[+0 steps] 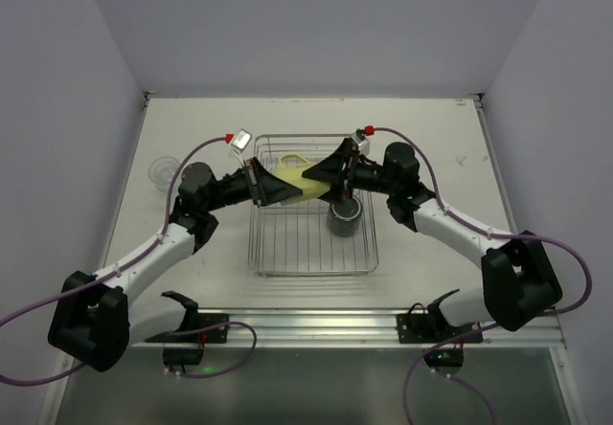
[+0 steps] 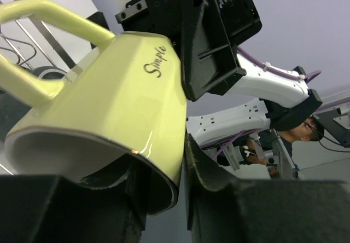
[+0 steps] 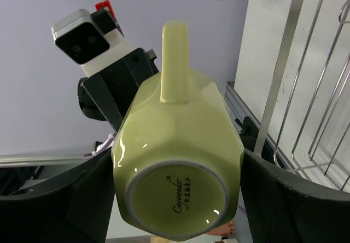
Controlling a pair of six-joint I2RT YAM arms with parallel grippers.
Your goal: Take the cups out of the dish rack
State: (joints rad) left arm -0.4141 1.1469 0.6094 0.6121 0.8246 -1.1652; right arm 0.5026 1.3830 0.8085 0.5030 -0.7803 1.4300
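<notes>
Above the middle of the dish rack point(image 1: 312, 271) I have the pale yellow cup point(image 1: 305, 188) lying on its side in the air, clear of the wires, with both of my claws on it. My left gripper point(image 1: 278, 188) is pinched on the rim, one finger inside the mouth and one outside. My right gripper point(image 1: 326, 178) is clamped across the body near the base, a pad pressed to each flank. The cup's handle point(image 3: 175, 57) points up and to the back in my right wrist view, and its round foot faces that camera. The rack sits flat on a pale off-white table point(image 1: 431, 128), roughly centred between my two arms. A dark grey mug point(image 1: 345, 216) stands upside down inside the rack at its right side, just below my right wrist. A clear tumbler point(image 1: 160, 168) stands on the bare tabletop well to the left of the rack. Plain pale lavender-grey walls point(image 1: 306, 23) close in the table at the back and on both sides. A metal rail point(image 1: 316, 324) runs along the near edge where my bases are bolted, and purple cables point(image 1: 192, 157) loop off each arm. Past my right arm the left wrist view catches a person point(image 2: 306, 131) wearing glasses
</notes>
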